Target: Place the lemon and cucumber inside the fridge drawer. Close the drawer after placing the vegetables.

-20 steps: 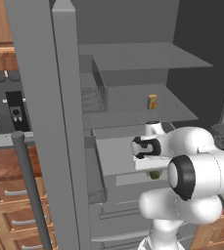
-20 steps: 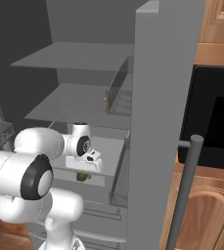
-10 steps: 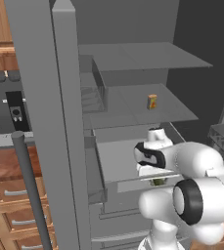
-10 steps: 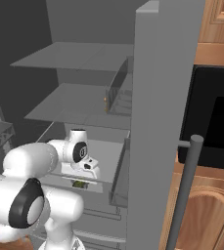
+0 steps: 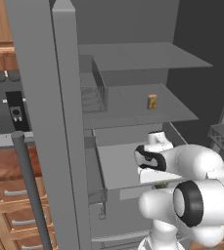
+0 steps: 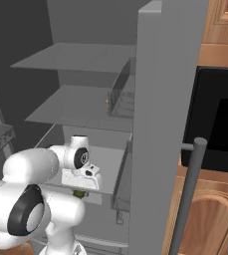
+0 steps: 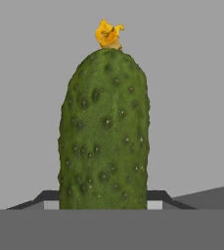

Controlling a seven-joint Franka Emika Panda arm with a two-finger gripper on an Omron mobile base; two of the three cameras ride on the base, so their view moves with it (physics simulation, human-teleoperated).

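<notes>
Open fridge, arm reaching in over the pulled-out fridge drawer (image 5: pixel 114 168). Drawer sticking out below the lower glass shelf (image 5: pixel 133 105), grey floor showing bare to the left of the arm; same drawer from the right base view (image 6: pixel 109 167), with the hand parked just above its near edge.

Gripper (image 7: pixel 103 207) clamped shut on the cucumber (image 7: pixel 103 132): dark finger tips pressed in on either side of its lower end, jaws as close as the fat green body allows. Cucumber pointing straight away from the hand in the hand view, bumpy skin, small yellow flower stub at the far tip, plain grey surface behind it.

From the right base view, a sliver of green (image 6: pixel 79 193) peeking out beneath the white hand, right at the drawer's front lip. From the left base view, a matching dark green speck (image 5: pixel 161 185) just under the wrist, at the drawer's near edge. Hard to tell whether it hangs inside the drawer or just over the front panel.

Up on the lower shelf, a small orange-yellow carton (image 5: pixel 152 101) standing upright, well apart from the arm. Fridge door (image 5: pixel 45 122) swung open to the left, wooden drawers (image 5: pixel 15 210) beyond it.
</notes>
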